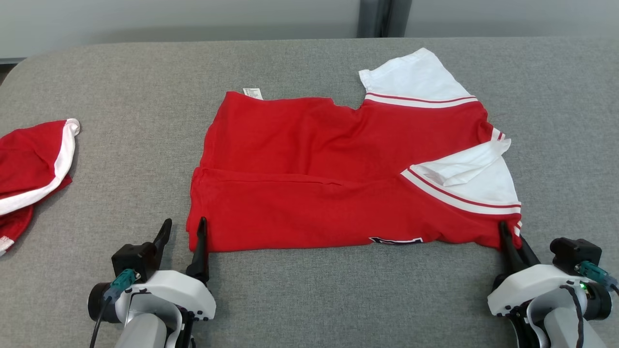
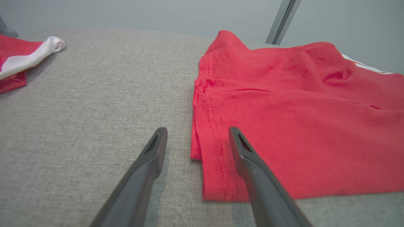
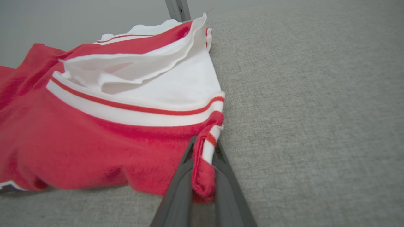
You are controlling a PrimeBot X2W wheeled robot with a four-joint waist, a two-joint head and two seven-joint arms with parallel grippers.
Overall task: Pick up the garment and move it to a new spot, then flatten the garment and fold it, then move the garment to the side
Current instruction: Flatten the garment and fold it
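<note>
Red cotton-looking tee with white sleeves, apparently folded once lengthwise already: the garment [image 1: 309, 169] is laid out mid-worktop [image 1: 121, 87], long edge toward the robot. Its near right corner is pinched by the right tool [image 3: 204, 142], with a small roll of red-and-white hem bunched between the fingers. The left tool [image 2: 197, 130] is spread wide and set astride the near left corner, one finger over cloth and one over bare worktop, nothing gripped yet.

For a clean fold, the left corner should probably be caught through all its layers before anything gets lifted. Then both corners should be raised level and carried together so the edge isn't dragged skewed. The loose white sleeve flap [image 1: 459, 166] could get flipped, so that's worth watching. A second red garment [image 1: 34, 164] is parked well off to the left.
</note>
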